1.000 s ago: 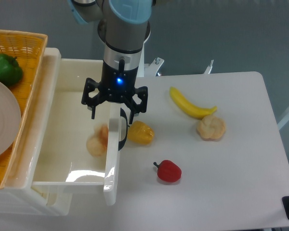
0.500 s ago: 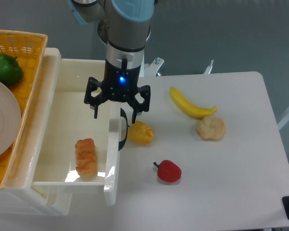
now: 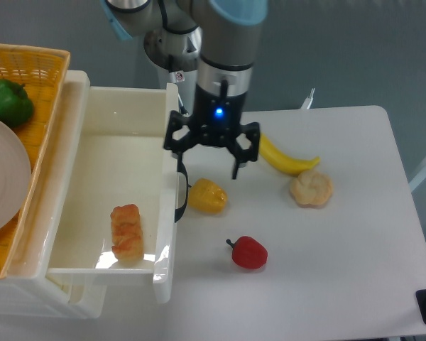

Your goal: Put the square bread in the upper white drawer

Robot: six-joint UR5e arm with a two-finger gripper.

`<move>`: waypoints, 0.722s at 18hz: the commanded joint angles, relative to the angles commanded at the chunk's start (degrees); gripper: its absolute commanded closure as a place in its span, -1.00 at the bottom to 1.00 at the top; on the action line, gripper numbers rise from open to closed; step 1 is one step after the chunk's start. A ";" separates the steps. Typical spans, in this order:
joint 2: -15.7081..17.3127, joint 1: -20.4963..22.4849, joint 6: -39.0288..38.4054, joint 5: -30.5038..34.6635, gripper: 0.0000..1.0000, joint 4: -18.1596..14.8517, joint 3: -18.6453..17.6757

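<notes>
The square bread (image 3: pixel 127 234) lies inside the upper white drawer (image 3: pixel 106 153), near its front. The claw (image 3: pixel 211 153) hangs open and empty above the tabletop (image 3: pixel 341 234); it should lift clear.

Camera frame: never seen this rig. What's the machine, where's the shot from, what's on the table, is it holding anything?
It is one robot arm with a two-finger gripper, filmed by a single fixed camera looking down from above the table's front. The gripper hangs open and empty over the table, just right of the upper white drawer, which is pulled open. The square bread lies inside that drawer near its front wall, so the placing looks done. On the table are a yellow pepper beside the drawer's handle, a red pepper, a banana and a round bun. At the left, an orange basket holds a green pepper and a white plate.
</notes>
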 joint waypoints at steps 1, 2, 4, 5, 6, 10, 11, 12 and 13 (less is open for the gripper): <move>-0.09 1.32 2.28 0.61 -1.00 -0.09 -0.17; -0.17 2.38 5.00 2.18 -1.00 -0.18 -0.26; -0.96 3.18 10.88 7.18 -1.00 0.09 0.00; -1.92 3.27 13.78 10.25 -1.00 -0.09 0.43; -2.28 3.27 15.90 12.46 -1.00 -0.09 0.61; -3.42 4.67 19.87 14.85 -1.00 0.09 0.44; -3.95 4.85 20.40 15.72 -1.00 0.09 0.44; -4.22 4.85 21.01 17.04 -1.00 0.09 0.44; -4.83 4.85 21.63 18.62 -1.00 0.09 0.44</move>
